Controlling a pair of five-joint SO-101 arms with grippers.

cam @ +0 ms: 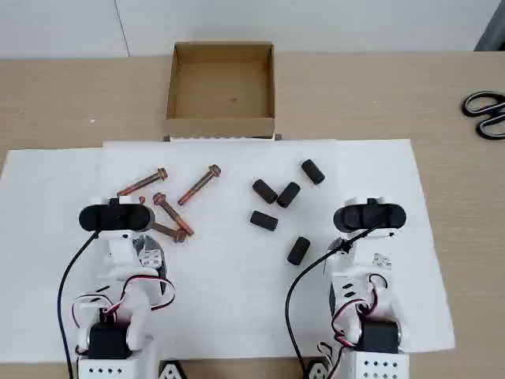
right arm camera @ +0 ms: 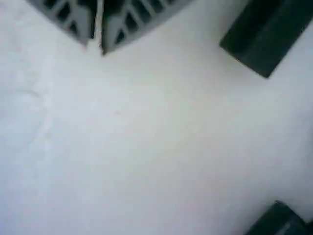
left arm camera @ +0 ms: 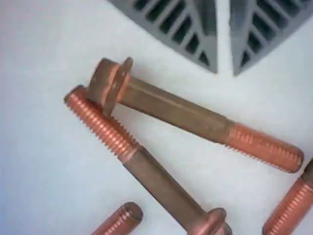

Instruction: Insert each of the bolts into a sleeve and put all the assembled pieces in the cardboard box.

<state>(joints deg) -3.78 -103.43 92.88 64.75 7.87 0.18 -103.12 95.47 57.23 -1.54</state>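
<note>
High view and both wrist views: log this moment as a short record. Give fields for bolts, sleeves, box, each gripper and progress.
bolts: at least four copper bolts, loose on the white paper, two overlapping
sleeves: five black sleeves, scattered on the paper, none holding a bolt
cardboard box: empty, at the paper's far edge
left gripper: shut, empty, over the bolts
right gripper: shut, empty, over bare paper
progress: nothing assembled

On your wooden table point(cam: 47, 103), the open cardboard box point(cam: 221, 125) stands on bare wood at the far side. White paper point(cam: 229, 300), apparently two overlapping sheets, spreads out in front of the box, its far edge meeting the box's near wall. Well off to the right of the box you'll see black-handled scissors point(cam: 485, 114) lying on the wood.
</note>
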